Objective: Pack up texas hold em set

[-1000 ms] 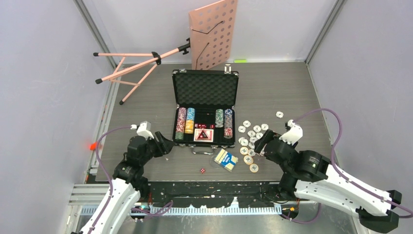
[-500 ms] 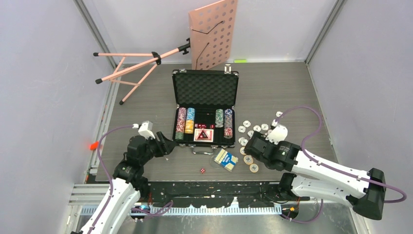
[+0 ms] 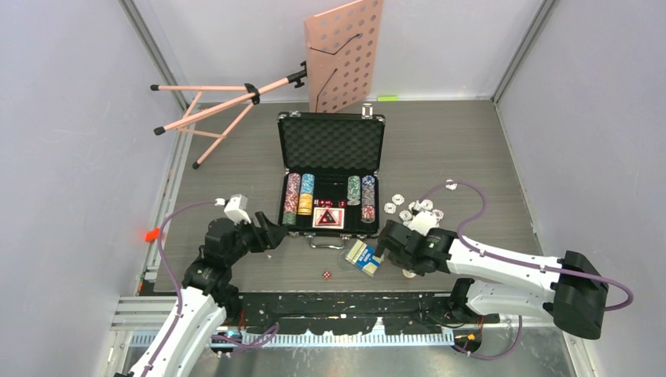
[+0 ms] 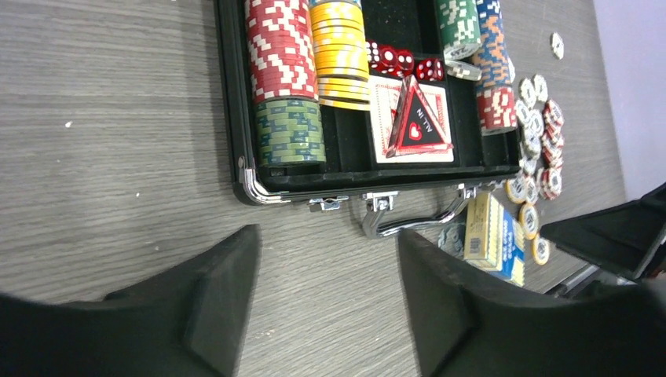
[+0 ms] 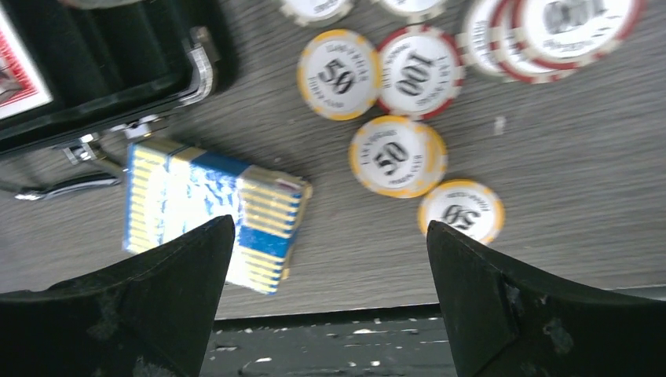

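The left claw (image 4: 322, 263) hangs at 7 o'clock from the open case (image 3: 330, 143), jaws apart and empty. The case sits mid-counter (image 3: 471, 149), with chip stacks (image 3: 299, 196), red dice (image 4: 397, 61) and a card deck (image 4: 412, 118) packed inside. Left to pack are a loose die (image 3: 326, 275) at 6 o'clock, a blue deck (image 3: 365, 257) at 5 and scattered chips (image 3: 408, 210) at 4; the lid is not yet shut. The right claw (image 5: 326, 236), spread wide and empty, hovers over the blue deck and chips. Its arm hides some chips, so they cannot be counted.
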